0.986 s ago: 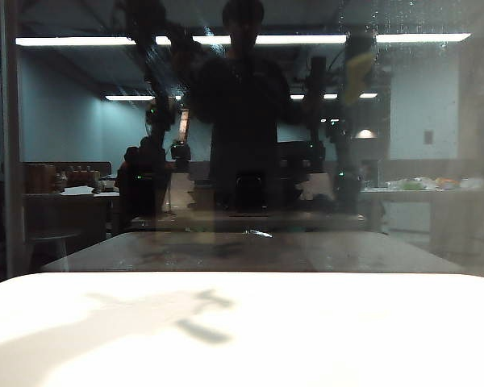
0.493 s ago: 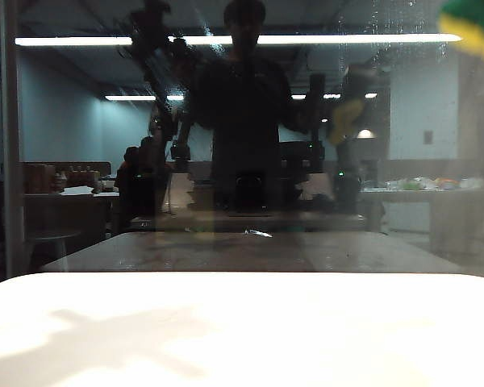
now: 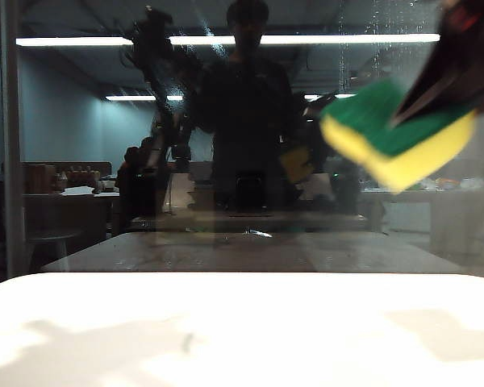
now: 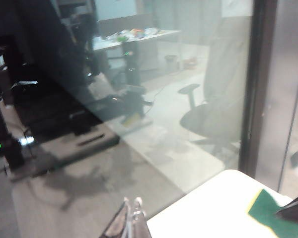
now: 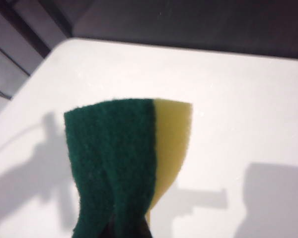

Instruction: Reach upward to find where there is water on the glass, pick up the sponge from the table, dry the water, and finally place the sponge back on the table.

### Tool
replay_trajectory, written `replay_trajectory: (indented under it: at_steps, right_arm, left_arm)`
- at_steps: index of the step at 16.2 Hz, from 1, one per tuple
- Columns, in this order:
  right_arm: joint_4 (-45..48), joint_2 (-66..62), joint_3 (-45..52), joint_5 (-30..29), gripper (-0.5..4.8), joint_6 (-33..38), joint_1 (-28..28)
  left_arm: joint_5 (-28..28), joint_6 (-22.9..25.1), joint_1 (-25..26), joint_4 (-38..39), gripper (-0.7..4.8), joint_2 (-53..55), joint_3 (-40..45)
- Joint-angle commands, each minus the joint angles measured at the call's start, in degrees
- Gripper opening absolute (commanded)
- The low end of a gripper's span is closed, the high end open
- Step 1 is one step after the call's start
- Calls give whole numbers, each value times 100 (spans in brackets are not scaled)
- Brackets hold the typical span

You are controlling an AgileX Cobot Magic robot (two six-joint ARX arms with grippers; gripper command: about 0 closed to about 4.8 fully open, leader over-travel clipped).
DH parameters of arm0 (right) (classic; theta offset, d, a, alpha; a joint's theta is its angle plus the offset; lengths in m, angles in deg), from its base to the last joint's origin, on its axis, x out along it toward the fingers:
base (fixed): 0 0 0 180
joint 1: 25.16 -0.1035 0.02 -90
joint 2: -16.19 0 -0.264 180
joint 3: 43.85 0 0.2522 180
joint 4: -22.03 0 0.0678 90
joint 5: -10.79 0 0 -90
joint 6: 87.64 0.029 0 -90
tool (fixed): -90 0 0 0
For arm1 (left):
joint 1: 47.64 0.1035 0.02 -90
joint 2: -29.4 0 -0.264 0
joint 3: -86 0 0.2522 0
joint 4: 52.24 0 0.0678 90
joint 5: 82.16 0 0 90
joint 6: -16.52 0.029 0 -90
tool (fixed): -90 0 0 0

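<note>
The sponge [image 3: 399, 137] is pinched tight by the right gripper [image 3: 436, 93], held high above the table [image 3: 242, 330], close before the glass [image 3: 81, 161]. Droplets of water [image 3: 377, 32] are seen above the sponge. The left gripper [image 4: 131, 220] is closed, empty, farther off.

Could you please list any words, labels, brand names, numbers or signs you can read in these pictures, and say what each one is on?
None can be read.
The sponge, held in the right pincer in front of the glass, shows no print.
The white table is plain.
The left pincer bears no visible marking.
Items seen through the glass are too dark and blurred to read.
</note>
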Motion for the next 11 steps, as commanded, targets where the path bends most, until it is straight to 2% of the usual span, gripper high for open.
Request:
replay_trajectory:
  at_steps: [1, 6, 11]
  right_arm:
    - [863, -892, -17, 461, -6, 98, -435]
    - [2214, -2319, -22, 457, -6, 291, -474]
    - [2435, -3263, -24, 304, -6, 297, -542]
  left_arm:
    - [-2, 20, -4, -94, -6, -319, 442]
    - [-4, 20, -4, -136, -6, -1014, 1189]
    - [-4, 20, -2, -120, -6, -1648, 1902]
